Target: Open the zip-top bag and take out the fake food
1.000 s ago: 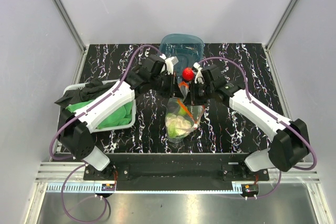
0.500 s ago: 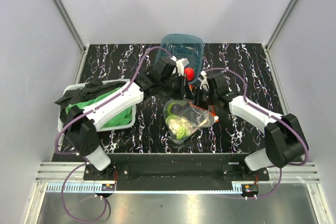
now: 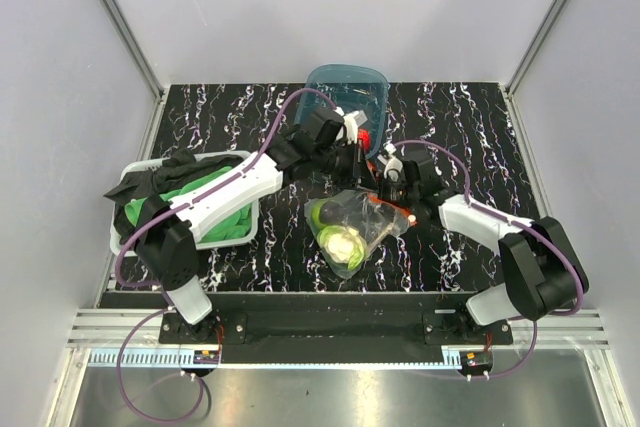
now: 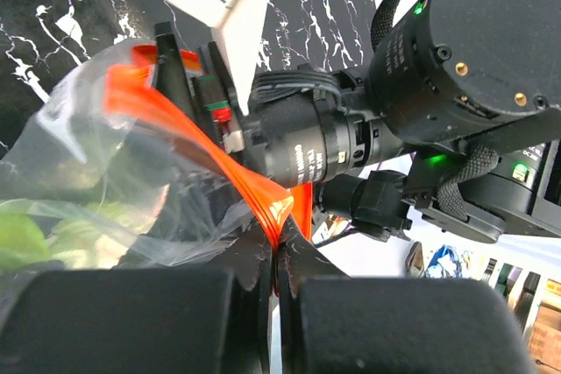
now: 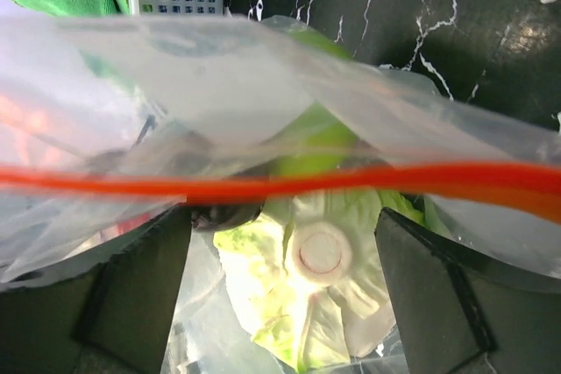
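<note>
Since a second ago the right pincer (image 3: 386, 190) has spread its jaws and sunk lower, and the zip-top bag (image 3: 352, 229) has swung from hanging upright to slumping wide on the black marbled tabletop (image 3: 470, 127). From above, the fake food (image 3: 338, 242) sits inside the bag, green and pale pieces with a dark one. The left pincer (image 3: 357, 159) is at the bag's far edge, in front of the teal tub (image 3: 345, 87). A white basket (image 3: 140, 169) with a green cloth (image 3: 225, 222) stands to the left.

At the left wrist, the left pincer (image 4: 279, 262) is pressed together, pinching the orange-red zip strip (image 4: 175, 120).

At the right wrist, the right pincer (image 5: 280, 227) gapes wide. The zip strip (image 5: 263, 188) runs across in front of it, and a white-and-green piece (image 5: 320, 260) shows through the film.
</note>
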